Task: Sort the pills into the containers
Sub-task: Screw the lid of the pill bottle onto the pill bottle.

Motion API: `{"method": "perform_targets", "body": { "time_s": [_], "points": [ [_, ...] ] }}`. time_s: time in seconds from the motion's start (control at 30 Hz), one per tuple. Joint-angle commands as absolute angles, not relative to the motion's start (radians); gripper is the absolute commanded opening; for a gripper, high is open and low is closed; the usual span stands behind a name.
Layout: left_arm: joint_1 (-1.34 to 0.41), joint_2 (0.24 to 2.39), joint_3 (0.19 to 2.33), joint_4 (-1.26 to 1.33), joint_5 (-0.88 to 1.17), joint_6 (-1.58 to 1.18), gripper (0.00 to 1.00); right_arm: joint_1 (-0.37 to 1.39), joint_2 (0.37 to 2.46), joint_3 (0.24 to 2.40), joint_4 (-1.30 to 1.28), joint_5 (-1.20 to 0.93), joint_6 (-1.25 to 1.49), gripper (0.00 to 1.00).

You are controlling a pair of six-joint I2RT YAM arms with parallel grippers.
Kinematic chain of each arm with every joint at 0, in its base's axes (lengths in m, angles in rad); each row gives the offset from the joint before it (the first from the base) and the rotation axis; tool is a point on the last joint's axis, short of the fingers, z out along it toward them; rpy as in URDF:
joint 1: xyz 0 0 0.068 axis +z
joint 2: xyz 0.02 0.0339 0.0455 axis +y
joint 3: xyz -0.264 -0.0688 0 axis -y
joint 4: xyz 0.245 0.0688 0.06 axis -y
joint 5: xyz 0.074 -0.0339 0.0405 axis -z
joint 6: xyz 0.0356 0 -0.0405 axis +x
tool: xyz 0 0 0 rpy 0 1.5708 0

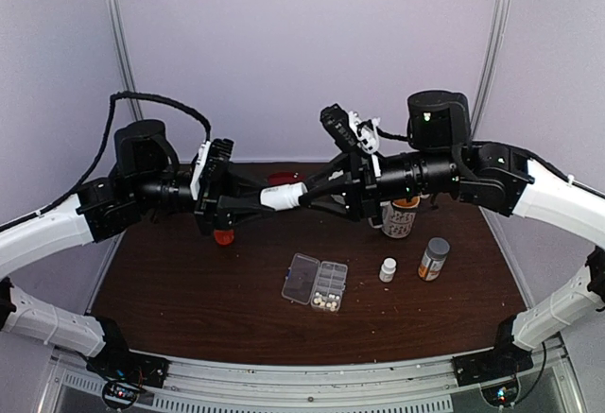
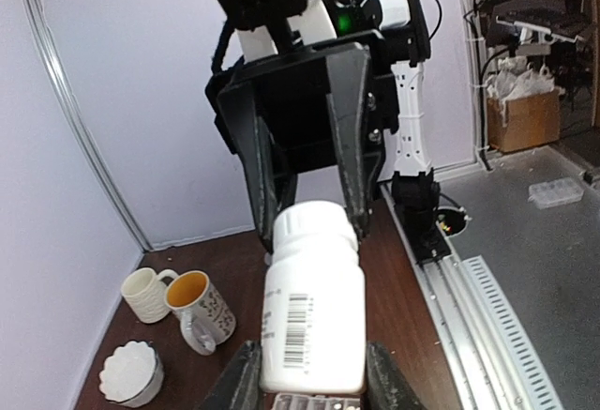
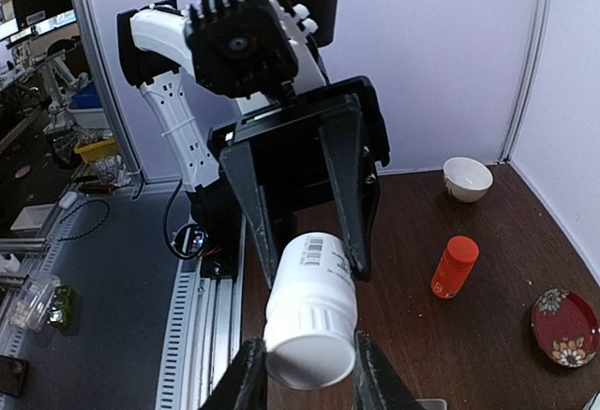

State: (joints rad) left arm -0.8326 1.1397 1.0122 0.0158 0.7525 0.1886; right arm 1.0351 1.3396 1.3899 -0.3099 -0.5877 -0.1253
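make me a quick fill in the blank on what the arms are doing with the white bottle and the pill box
1. The white bottle is gripped above the table by ____ grippers at once.
2. The right gripper closes on the bottle's ____, the left gripper on its body.
3. The pill box lies on the table with its lid ____.
Missing words: both; cap; open.

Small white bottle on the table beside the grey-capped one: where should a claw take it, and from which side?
Probably the small white bottle by its cap, from straight above: it stands upright, with the grey-capped bottle and the pill box at either side.
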Motion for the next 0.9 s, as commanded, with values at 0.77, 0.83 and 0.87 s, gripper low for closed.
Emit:
{"method": "perform_targets", "body": {
  "time_s": [0.77,0.83,0.87],
  "points": [
    [-0.831,1.232,1.097,0.218,0.767,0.097,0.00,1.097,1.420,1.458,-0.516,-0.385,-0.194,0.11],
    [-0.831,1.223,1.084,0.219,0.739,0.166,0.00,1.090,1.433,1.461,-0.495,-0.438,-0.095,0.11],
    [-0.831,1.223,1.084,0.216,0.725,0.194,0.00,1.086,1.434,1.451,-0.457,-0.463,-0.038,0.11]
  ]
}}
